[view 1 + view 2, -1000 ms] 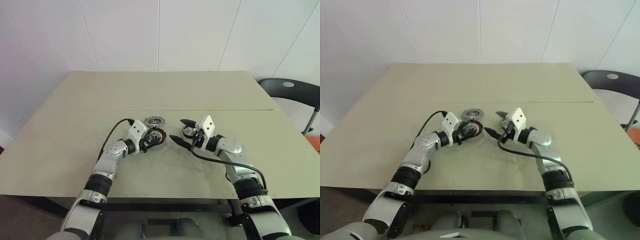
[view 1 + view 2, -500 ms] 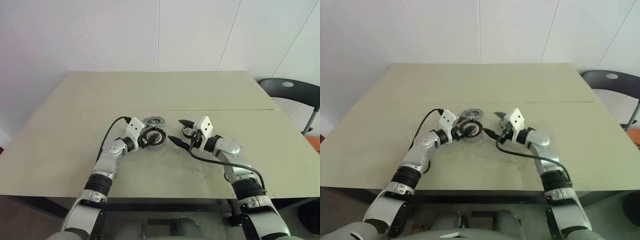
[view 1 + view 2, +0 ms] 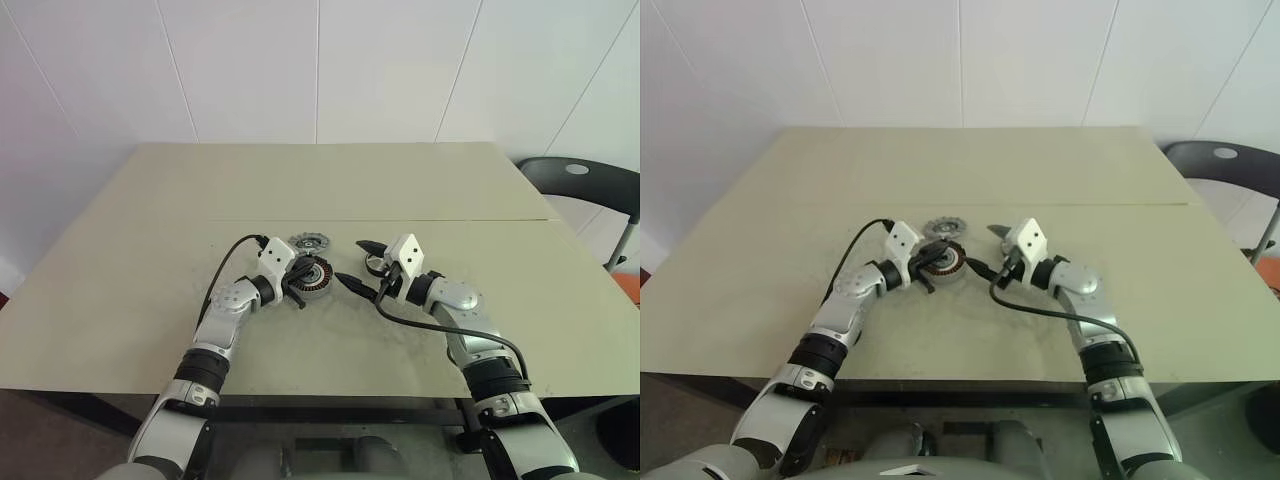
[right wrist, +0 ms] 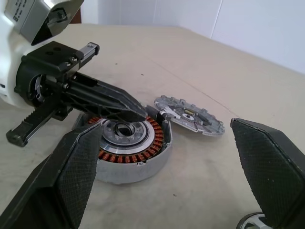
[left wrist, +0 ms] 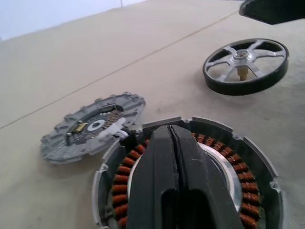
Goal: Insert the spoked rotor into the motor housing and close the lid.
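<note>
At the near centre of the tabletop [image 3: 150, 300], we find the motor housing [image 3: 311, 278] lying flat, open side up, its ring of copper windings exposed. The left gripper [image 5: 177, 157] reaches over its rim, and the left wrist view shows the two fingers pressed together with nothing between them. A second ago these fingers stood apart around the housing, which was then also lying flat; we therefore read the change as a closing of the fingers. The housing has stayed flat on the table and the fingers have clenched empty above it.

To the right of the housing, the right gripper [image 3: 360, 263] points toward it with its fingers spread wide, holding nothing. It has not shifted over the last second. The spoked rotor [image 5: 246, 66] lies flat on the tabletop between those spread fingers, well apart from the housing, with its short shaft pointing down.

Just beyond the housing lies the lid [image 3: 309, 242], ribbed edge visible, close beside the housing rim but not on it.

We judge that the housing is now positioned for insertion and that the rotor pickup is the next step. The right gripper is already placed for it. The left gripper covers part of the housing bore and would need to clear before the rotor can descend.
</note>
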Robot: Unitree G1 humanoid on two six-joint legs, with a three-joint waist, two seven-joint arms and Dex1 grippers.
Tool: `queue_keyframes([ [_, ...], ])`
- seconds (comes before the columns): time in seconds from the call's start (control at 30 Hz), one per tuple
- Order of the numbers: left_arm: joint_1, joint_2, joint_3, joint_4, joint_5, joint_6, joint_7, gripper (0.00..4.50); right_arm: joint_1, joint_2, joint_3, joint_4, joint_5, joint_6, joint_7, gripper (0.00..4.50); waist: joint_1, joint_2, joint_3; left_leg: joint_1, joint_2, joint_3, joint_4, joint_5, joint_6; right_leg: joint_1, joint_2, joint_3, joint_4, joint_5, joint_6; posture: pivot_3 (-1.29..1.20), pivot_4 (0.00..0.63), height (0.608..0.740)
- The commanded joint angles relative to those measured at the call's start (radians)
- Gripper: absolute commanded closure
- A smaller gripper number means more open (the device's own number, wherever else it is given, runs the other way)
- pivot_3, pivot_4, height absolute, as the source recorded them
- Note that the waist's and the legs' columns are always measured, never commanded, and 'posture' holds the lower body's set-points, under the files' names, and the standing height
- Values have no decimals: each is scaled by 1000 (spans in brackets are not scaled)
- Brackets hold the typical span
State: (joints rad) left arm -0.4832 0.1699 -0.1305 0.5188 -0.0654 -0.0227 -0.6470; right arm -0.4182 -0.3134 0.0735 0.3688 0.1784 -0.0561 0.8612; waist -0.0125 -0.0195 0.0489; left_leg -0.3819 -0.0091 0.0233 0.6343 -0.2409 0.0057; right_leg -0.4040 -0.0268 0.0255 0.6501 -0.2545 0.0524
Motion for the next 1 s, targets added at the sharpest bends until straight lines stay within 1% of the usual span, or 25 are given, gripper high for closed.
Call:
queue_keyframes([
  [0.03, -1, -5, -19, -22, 4, 10, -18, 4464, -11, 3, -2, -20, 2, -19, -5, 0, 0, 0, 0, 0, 0, 0, 0, 0, 0, 0, 0, 0, 0, 0, 0, 0, 0, 740],
  [0.23, 6, -4, -33, -26, 16, 20, -21, 4464, -11, 2, -2, -21, 0, -20, -6, 0, 0, 0, 0, 8, 0, 0, -1, 0, 0, 8, 0, 0, -1, 0, 0, 0, 0, 740],
  [0.5, 6, -1, -31, -25, 25, 9, -15, 4464, -11, 3, -1, -19, -5, -22, -5, 0, -1, 0, 0, 8, 0, 0, 0, 0, 0, 8, 0, 0, -1, 0, 0, 0, 0, 740],
  [0.6, -4, 10, -28, -3, 51, 9, 21, 4464, -13, 4, -1, -19, -5, -23, -5, 0, -1, 0, 0, 8, 0, 0, 0, 0, 0, 8, 0, 0, -1, 0, 0, 0, 0, 740],
  [0.77, -39, 49, -34, 104, 124, 39, 113, 4464, -21, 5, 0, -12, -8, -25, -9, 0, -2, 0, -1, 9, 0, 0, 0, 0, 0, 8, 0, 0, 0, 0, 0, 0, 0, 740],
  [1.0, -38, 39, -25, 86, 92, 12, 89, 4464, -27, 2, 1, -3, -11, -30, -11, 0, -5, 0, -1, 9, 0, 0, -1, 0, 0, 8, 0, 0, 0, 0, 0, 0, 0, 740],
])
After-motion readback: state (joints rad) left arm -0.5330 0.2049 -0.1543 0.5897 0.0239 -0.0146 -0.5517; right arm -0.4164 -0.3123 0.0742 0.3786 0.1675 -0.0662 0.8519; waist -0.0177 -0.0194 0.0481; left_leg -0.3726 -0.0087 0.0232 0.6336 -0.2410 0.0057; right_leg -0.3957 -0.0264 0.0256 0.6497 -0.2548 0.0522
